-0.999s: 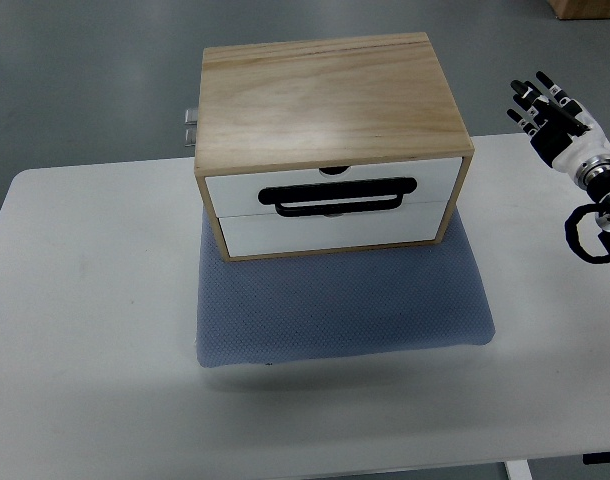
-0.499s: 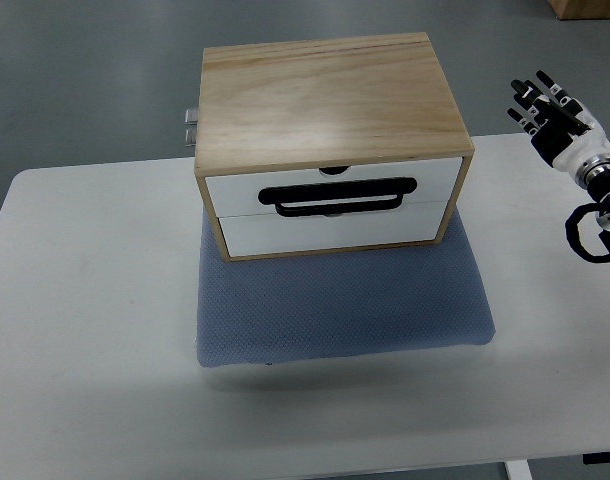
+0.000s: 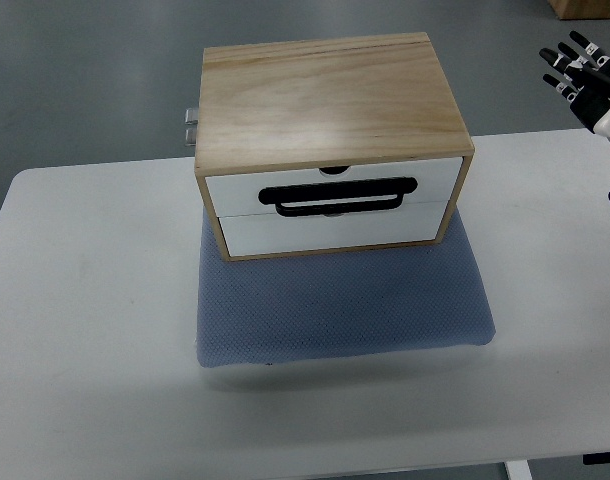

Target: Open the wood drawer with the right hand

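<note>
The white table (image 3: 85, 330) spreads widest to the left of the wooden drawer box (image 3: 330, 100), and that stretch is bare. Just off the box's left rear corner a small metal fitting (image 3: 190, 127) sticks out from its side. The box itself stands near the back of the table on a blue-grey mat (image 3: 340, 305), which reaches out well in front of it. Its pale wood top is plain, and its front shows two white drawer fronts, one above the other, both flush with the frame. A black loop handle (image 3: 340, 196) lies across the seam between the upper drawer (image 3: 330, 180) and the lower drawer (image 3: 330, 228), with a small dark notch at the top edge of the upper front. Nothing lies on the mat in front of the drawers. Far to the right of the box, up beyond the table's back edge and well apart from the handle, the right hand (image 3: 588, 75) shows at the picture's edge, its dark-tipped fingers (image 3: 568, 52) extended and slightly spread, holding nothing. A brown box corner (image 3: 585, 8) sits just behind it.
</note>
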Tool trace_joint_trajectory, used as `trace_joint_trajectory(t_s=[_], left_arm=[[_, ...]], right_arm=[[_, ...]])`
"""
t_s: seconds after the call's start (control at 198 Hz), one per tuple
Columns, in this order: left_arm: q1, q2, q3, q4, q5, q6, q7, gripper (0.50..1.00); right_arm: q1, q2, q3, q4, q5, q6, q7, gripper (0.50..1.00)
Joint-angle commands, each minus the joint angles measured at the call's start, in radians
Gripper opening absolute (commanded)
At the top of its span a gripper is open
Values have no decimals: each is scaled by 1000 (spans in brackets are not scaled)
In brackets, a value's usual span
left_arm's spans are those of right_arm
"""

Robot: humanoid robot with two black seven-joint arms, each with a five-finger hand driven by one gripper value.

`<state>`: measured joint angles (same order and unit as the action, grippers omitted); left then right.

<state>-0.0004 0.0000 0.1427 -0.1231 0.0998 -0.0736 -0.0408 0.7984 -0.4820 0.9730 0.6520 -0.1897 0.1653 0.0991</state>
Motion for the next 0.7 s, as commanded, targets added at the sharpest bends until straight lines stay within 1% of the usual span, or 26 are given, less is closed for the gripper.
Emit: trace_joint_trajectory(t_s=[0.0,0.116,0.212,0.403,0.54,0.696], left_arm=[[0,0,0,0,0,0,-1,1000],[0,0,0,0,0,0,1,1000],[-1,0,0,0,0,0,-1,1000],[0,0,0,0,0,0,-1,1000],[0,0,0,0,0,0,-1,1000],[0,0,0,-1,0,0,-1,1000]], right_arm=[[38,-41,-51,2,15,40,-6,944],[87,-93,-125,2,35,114,-7,944],[128,-119,-181,2,55,154,-6,944],[211,-170,-260,15,78,168,-1,944],[283,-231,-343,49,78,183,-4,944],[387,-296,-471,117,76,235,-7,944]])
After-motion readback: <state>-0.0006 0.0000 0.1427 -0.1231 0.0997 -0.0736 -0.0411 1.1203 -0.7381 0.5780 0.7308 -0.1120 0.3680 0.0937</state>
